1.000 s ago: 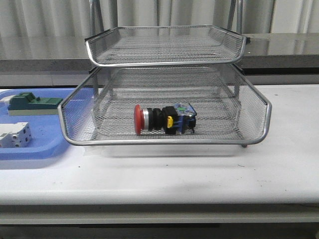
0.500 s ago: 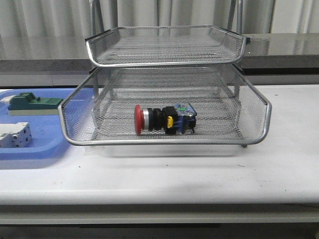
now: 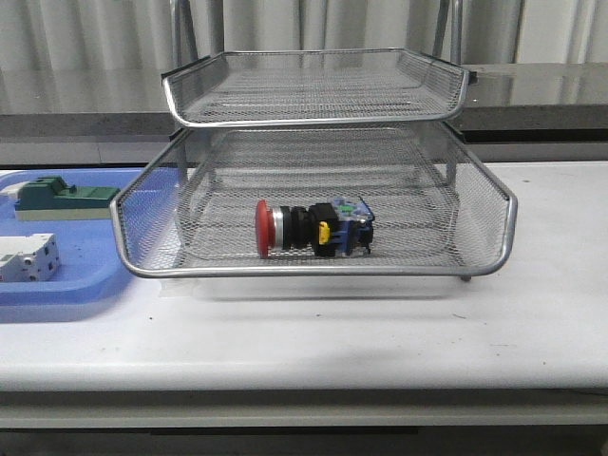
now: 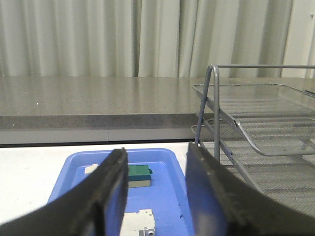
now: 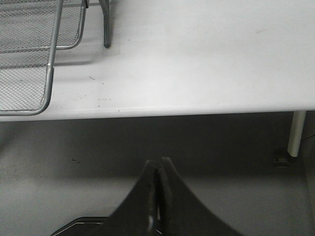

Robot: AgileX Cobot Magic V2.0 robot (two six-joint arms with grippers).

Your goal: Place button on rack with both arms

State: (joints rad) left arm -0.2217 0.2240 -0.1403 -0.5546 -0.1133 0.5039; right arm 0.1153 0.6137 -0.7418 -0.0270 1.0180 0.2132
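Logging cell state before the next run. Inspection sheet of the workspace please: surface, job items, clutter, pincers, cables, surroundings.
Surface: white table, a few small dark specks.
Job's things: button lies on its side in a lower tier of the rack, red head toward the robot's left; upper tier holds nothing seen.
Clutter: blue tray left of the rack, holding a green block and a white switch part.
Pincers: left pincer open, holding nothing, blue tray beyond it; right pincer shut, holding nothing, off the table's front edge over the floor.
Cables: nothing seen.
Surroundings: grey counter behind the table, pale curtain behind that.
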